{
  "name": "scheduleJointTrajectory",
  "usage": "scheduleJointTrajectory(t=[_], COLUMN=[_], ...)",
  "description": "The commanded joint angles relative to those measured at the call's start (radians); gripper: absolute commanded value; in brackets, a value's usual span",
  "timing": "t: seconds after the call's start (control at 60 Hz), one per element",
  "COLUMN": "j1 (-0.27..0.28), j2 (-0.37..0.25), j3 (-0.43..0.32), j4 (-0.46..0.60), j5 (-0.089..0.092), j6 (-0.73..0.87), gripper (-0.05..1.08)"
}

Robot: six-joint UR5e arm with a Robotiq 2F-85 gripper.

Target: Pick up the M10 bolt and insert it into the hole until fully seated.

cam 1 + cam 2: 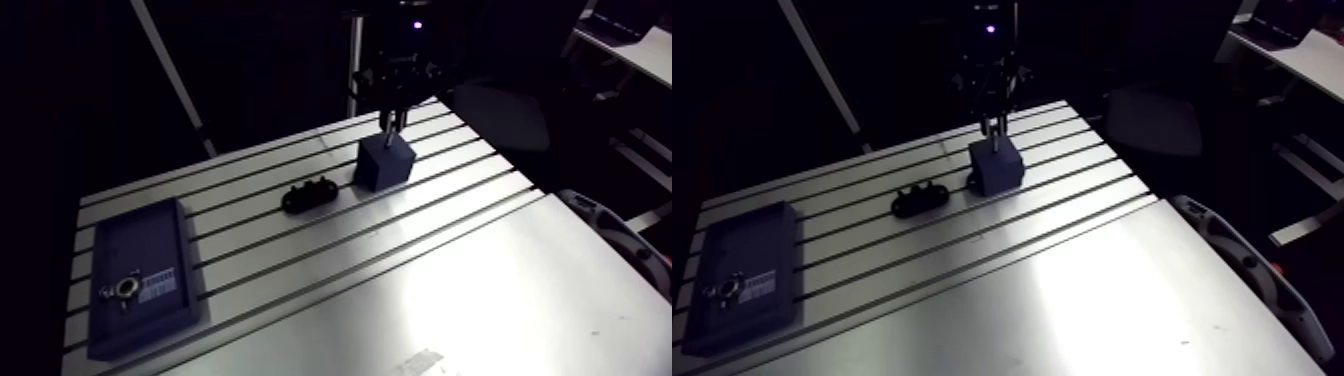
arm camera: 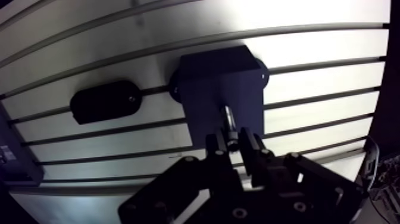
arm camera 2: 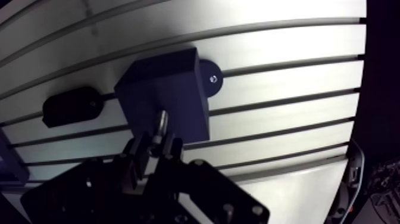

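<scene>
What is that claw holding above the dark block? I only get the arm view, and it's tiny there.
Observer: In the wrist view the gripper is shut on a bolt.
Operator: Is the bolt inside the block?
Observer: Its tip is at the top face of the block; how deep it goes, I cannot tell.
Operator: Is anything holding the block down?
Observer: A round tab sticks out at its base, with a screw in it.
</scene>
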Motion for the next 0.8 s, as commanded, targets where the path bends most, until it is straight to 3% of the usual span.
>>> scheduleJointTrajectory(t=[0.017,0.8], j1=[-0.001,-0.001], j2=[-0.002,-0.003], j3=[0.002,0.000], j4=[0.000,0.001], j5=[0.001,0.001], j6=[0.000,0.000], gripper=[1.08,1.08])
